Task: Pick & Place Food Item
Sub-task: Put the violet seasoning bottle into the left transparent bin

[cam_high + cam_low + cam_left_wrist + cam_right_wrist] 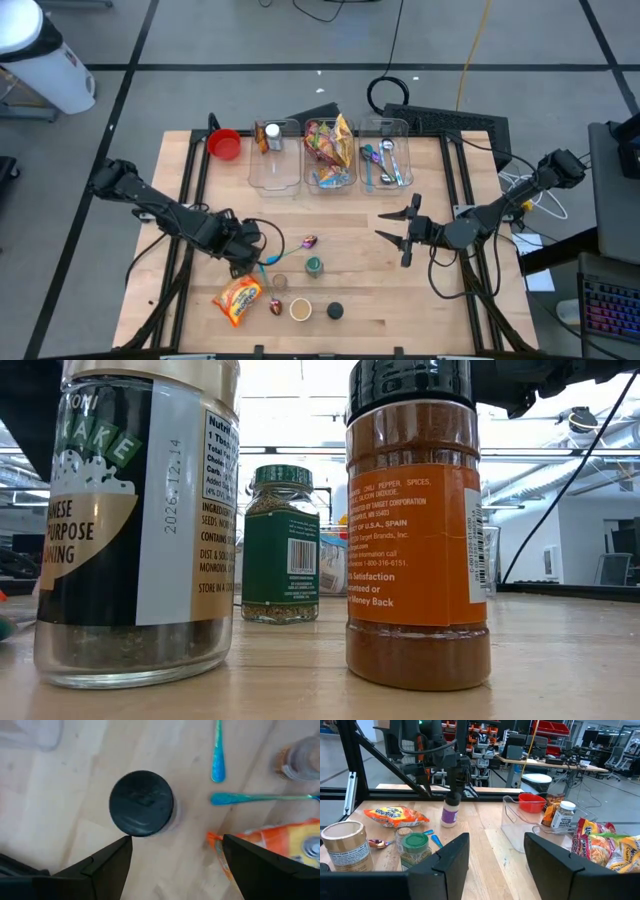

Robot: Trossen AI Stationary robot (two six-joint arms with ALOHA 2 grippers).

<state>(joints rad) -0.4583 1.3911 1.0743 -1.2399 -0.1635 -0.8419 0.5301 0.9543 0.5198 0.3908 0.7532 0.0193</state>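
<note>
On the bench [490, 845], the left gripper [454, 795] hangs over a purple-labelled jar [450, 813]. A snack bag [395, 816] lies at its six o'clock, a clear bin [520, 825] at one.

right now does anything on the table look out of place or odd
Mostly tidy, jars upright, nothing spilled. The odd bit: two teal spoons lie loose on the table by the snack bag, while other utensils sit in the right bin.

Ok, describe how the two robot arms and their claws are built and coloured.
Both arms are matte black, jointed segments with thin black cables running along them. The left claw and right claw each end in two flat, wedge-shaped black fingers. No markings are readable on them.
</note>
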